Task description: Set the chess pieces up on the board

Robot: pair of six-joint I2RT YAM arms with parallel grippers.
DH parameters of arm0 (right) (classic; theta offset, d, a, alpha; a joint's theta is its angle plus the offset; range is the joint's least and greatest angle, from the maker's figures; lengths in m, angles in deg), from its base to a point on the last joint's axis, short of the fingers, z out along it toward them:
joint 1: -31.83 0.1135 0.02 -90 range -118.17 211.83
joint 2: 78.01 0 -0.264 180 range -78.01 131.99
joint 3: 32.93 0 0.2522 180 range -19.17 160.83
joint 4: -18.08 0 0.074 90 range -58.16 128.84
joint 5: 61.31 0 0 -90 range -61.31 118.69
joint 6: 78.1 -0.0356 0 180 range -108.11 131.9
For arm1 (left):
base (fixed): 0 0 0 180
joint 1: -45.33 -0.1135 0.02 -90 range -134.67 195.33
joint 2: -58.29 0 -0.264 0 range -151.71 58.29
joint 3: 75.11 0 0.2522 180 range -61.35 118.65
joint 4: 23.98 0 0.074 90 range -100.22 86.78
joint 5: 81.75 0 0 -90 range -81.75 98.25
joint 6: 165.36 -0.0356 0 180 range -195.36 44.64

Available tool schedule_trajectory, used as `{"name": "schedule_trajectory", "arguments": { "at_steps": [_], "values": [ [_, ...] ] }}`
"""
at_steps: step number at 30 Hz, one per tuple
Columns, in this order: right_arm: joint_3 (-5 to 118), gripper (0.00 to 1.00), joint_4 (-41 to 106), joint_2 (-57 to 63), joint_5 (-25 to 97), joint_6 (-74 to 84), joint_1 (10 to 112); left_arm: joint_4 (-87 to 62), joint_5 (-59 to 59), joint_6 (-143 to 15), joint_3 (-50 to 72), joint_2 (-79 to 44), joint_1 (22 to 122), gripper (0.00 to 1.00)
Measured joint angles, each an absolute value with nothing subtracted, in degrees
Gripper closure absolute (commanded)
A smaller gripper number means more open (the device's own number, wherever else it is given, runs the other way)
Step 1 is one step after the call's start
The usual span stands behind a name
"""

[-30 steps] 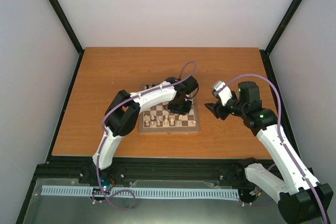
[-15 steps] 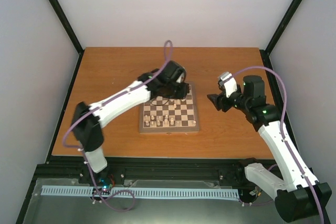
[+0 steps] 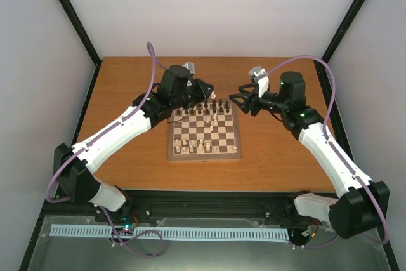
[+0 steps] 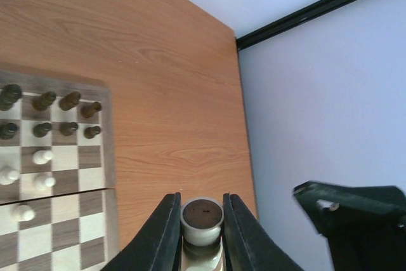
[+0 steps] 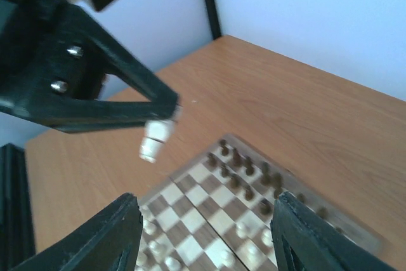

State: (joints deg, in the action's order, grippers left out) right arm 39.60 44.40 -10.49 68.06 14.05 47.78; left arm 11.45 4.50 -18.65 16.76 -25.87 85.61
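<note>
Left gripper swung far, clamping round cream piece

High rear overview, close wrist views, board shared

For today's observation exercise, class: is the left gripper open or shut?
Shut on a pale chess piece. In the left wrist view the left gripper clamps it between both fingers.

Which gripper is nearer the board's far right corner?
Right. The right gripper hangs just off that corner of the board; the left gripper is over the far edge's middle.
</note>
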Motion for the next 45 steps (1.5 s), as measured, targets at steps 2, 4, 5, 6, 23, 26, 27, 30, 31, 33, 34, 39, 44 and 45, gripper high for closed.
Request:
{"name": "schedule_trajectory", "arguments": {
  "at_steps": [2, 4, 5, 6, 23, 26, 27, 30, 31, 33, 34, 39, 44, 45],
  "values": [
    [40.58, 0.43, 43.00, -9.13, 68.61, 13.46, 50.05, 10.19, 3.43, -16.75, 16.76, -25.87, 85.23, 0.97],
    [42.44, 0.43, 41.71, -7.40, 68.52, 13.24, 52.46, 9.38, 2.07, -14.92, 16.87, -26.00, 84.78, 0.97],
    [43.09, 0.43, 41.05, -6.77, 68.43, 13.15, 53.24, 9.12, 1.57, -14.35, 17.00, -26.16, 84.62, 0.97],
    [43.64, 0.43, 40.40, -6.16, 68.33, 13.09, 54.05, 8.92, 0.83, -13.58, 17.35, -26.46, 84.47, 0.97],
    [44.45, 0.61, 38.41, -3.16, 63.65, 12.12, 58.29, 6.86, -2.50, -9.56, 18.75, -27.69, 84.32, 0.97],
    [44.45, 0.67, 38.37, -3.16, 63.56, 12.02, 58.40, 6.54, -2.47, -9.58, 18.75, -27.44, 84.32, 0.97],
    [44.45, 0.67, 38.39, -3.16, 63.43, 11.97, 58.42, 6.49, -2.45, -9.58, 18.75, -27.34, 84.32, 0.97],
    [44.45, 0.67, 38.41, -3.16, 63.19, 11.82, 58.51, 6.41, -2.45, -9.58, 18.75, -27.03, 84.32, 0.97],
    [44.45, 0.68, 38.41, -3.16, 63.15, 11.80, 58.51, 6.30, -2.45, -9.58, 18.75, -26.96, 84.32, 0.97],
    [44.45, 0.70, 38.39, -3.12, 62.90, 11.75, 58.51, 6.10, -2.47, -9.56, 18.75, -26.94, 84.32, 0.97],
    [44.45, 0.72, 38.39, -3.10, 62.73, 11.75, 58.51, 6.08, -2.50, -9.56, 18.75, -26.94, 84.32, 0.97],
    [44.45, 0.77, 38.17, -2.94, 61.81, 10.94, 58.51, 6.03, -2.52, -9.54, 18.75, -26.94, 84.32, 0.97],
    [44.45, 0.92, 38.02, -2.86, 61.48, 9.76, 58.60, 5.73, -2.36, -9.56, 18.72, -26.94, 84.23, 0.75],
    [44.54, 0.94, 38.08, -2.70, 60.89, 9.28, 58.55, 5.71, -2.32, -9.58, 18.72, -26.94, 84.23, 0.63]
  ]
}}
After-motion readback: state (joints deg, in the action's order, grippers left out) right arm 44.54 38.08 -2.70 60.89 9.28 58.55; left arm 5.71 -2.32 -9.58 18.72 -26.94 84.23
